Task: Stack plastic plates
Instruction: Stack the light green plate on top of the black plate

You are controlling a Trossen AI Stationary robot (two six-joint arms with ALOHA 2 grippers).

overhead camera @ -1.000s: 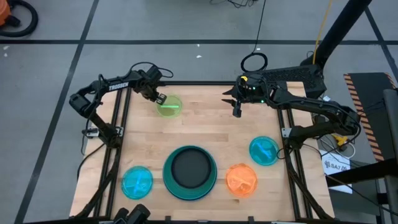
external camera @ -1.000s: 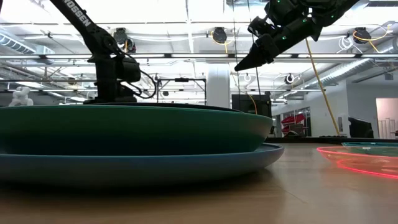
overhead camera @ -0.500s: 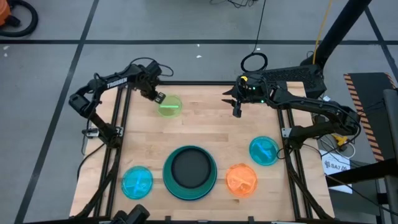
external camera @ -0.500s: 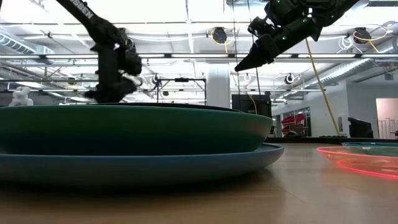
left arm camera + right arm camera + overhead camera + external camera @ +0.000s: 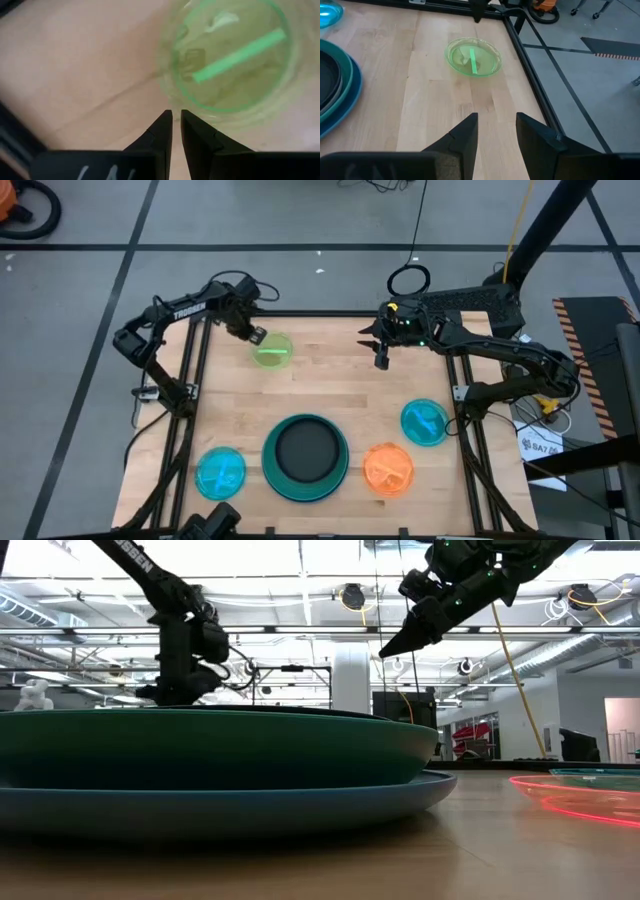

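Four stations along the near edge of the pale wooden table (image 5: 330, 395), seen from above, left to right:

- Small translucent cyan round plastic plate (image 5: 220, 472) at near left, lying flat, alone.
- Stack at near centre: large blue round plastic plate (image 5: 268, 470) at bottom, large teal round plastic plate (image 5: 306, 489) nested on it, medium black round plastic plate (image 5: 306, 451) in the middle on top. In low view, teal rim (image 5: 215, 745) resting on blue rim (image 5: 215, 802), filling the foreground.
- Small translucent orange round plastic plate (image 5: 388, 469) just beside the stack on its right, flat.
- Small translucent teal round plastic plate (image 5: 425, 422) near the orange one, slightly farther back, toward the right edge.

Middle of table: bare wood.

Far side:

- Small translucent green round plastic plate (image 5: 272, 350) at far left, flat on the wood, well apart from the stack; bright green stripe across its centre (image 5: 239, 52). Also visible in right wrist view (image 5: 473, 56).
- Left gripper (image 5: 255, 336) at the far-left rim of the green plate, above the table edge; fingers (image 5: 159, 134) narrow, only a thin slit between tips, holding nothing; tips just short of the plate rim in left wrist view.
- Right gripper (image 5: 381, 361) raised over the far-centre of the table, right of the green plate and apart from it; fingers (image 5: 462, 134) moderately spread, holding nothing. In low view, raised high over the table (image 5: 388, 648).
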